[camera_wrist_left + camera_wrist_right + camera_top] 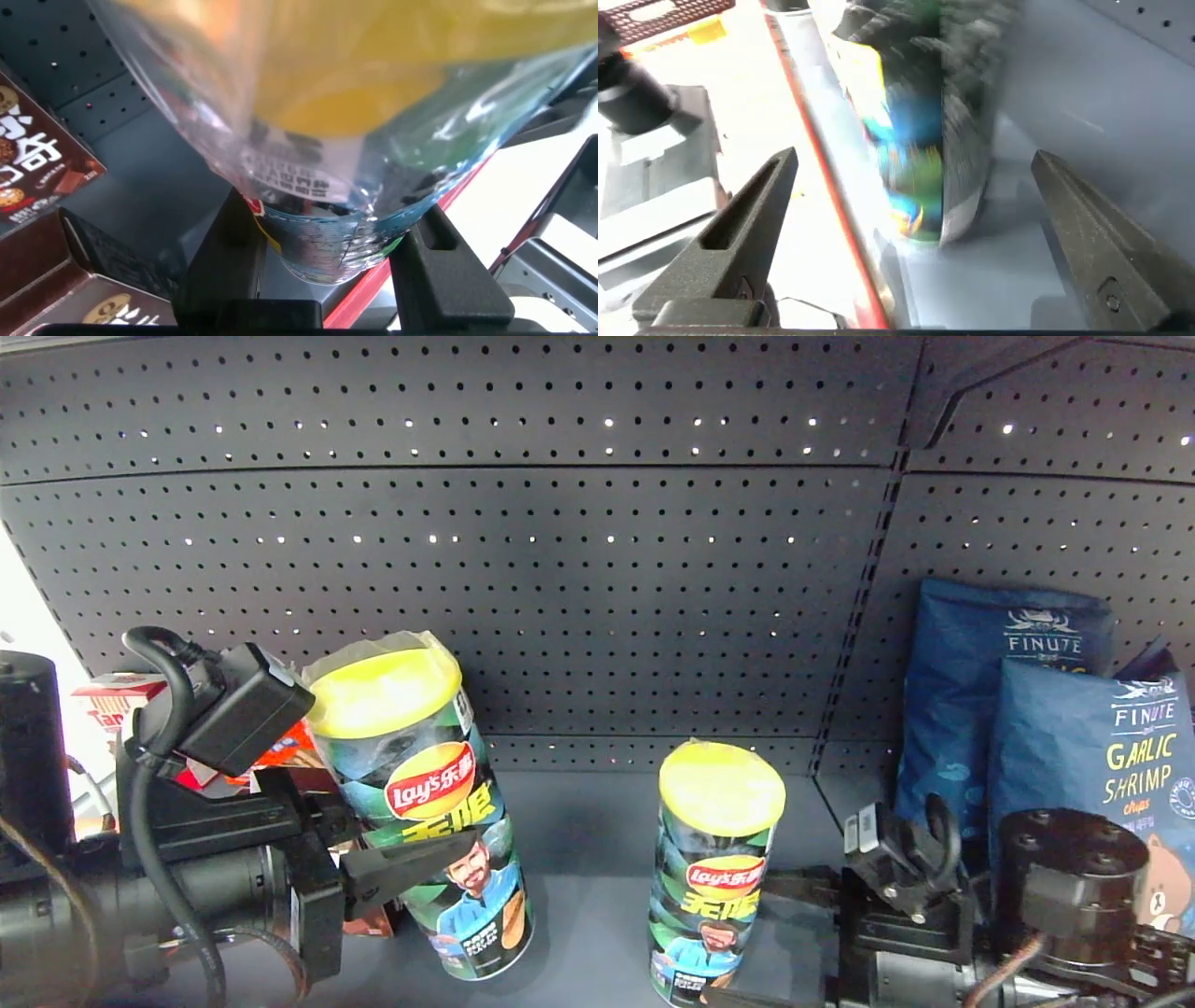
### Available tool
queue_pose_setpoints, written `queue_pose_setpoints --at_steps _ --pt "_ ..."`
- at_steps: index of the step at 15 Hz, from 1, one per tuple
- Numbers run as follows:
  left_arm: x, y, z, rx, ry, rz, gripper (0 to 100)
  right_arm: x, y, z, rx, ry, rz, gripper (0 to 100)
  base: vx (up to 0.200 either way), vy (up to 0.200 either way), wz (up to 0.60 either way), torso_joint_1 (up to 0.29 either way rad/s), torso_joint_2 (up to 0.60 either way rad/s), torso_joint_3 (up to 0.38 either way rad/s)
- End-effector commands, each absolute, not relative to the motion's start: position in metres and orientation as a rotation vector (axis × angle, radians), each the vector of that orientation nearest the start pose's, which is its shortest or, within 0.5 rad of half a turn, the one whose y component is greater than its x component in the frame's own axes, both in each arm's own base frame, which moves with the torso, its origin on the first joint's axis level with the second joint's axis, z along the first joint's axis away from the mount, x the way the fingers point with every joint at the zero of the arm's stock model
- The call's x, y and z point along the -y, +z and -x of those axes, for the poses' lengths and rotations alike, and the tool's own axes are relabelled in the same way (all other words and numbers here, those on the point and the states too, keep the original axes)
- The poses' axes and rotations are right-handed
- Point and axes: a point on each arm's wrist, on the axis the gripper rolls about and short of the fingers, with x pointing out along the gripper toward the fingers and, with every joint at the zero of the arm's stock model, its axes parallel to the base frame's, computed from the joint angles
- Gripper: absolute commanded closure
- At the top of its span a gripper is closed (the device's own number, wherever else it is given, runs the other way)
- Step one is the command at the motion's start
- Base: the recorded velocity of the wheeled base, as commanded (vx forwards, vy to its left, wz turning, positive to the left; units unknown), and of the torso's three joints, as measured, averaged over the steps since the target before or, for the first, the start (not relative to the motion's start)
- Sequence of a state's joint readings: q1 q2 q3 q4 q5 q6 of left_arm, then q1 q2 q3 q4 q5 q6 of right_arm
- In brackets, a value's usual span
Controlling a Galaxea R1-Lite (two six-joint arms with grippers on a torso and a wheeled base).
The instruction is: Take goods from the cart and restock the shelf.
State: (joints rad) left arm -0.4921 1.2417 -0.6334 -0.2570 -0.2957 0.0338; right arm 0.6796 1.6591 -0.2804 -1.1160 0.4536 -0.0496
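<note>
Two tall chip cans with yellow lids are on the dark shelf (588, 859). The left can (420, 812) leans a little, and my left gripper (397, 845) is shut on its middle. In the left wrist view this can (327, 131) sits between the two fingers (224, 257), lid toward the camera. The second can (714, 873) stands upright mid-shelf. My right gripper (766, 943) is low beside it, open. In the right wrist view its fingers (738, 238) are spread wide, with the blurred can (920, 140) between and beyond them.
Two blue snack bags (1088, 775) lean at the back right of the shelf. Snack boxes (117, 700) stand behind my left arm, and brown cookie boxes (42, 177) are close by the left can. A perforated panel (560, 569) closes the back. The shelf's red front edge (817, 159) runs past the right gripper.
</note>
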Motion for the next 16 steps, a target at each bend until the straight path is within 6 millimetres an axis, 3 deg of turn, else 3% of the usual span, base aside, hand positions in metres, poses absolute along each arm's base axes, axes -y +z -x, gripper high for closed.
queue_pose_setpoints --at_steps 1,4,10,16 --pt "0.093 0.21 -0.159 -0.347 -0.786 -0.067 100 -0.12 0.13 -0.143 -0.173 1.101 0.065 0 0.0 0.0 0.0 0.0 0.0 0.0" --pt "0.093 0.21 -0.159 -0.349 -0.788 -0.068 100 -0.091 0.145 -0.131 -0.078 1.002 0.052 0 0.0 0.0 0.0 0.0 0.0 0.0" --pt "0.093 0.209 -0.159 -0.35 -0.788 -0.068 100 -0.069 0.167 -0.124 0.059 0.747 0.046 0 0.0 0.0 0.0 0.0 0.0 0.0" --pt "0.09 0.205 -0.154 -0.358 -0.786 -0.068 100 -0.033 0.15 -0.087 0.053 0.467 0.046 0 0.0 0.0 0.0 0.0 0.0 0.0"
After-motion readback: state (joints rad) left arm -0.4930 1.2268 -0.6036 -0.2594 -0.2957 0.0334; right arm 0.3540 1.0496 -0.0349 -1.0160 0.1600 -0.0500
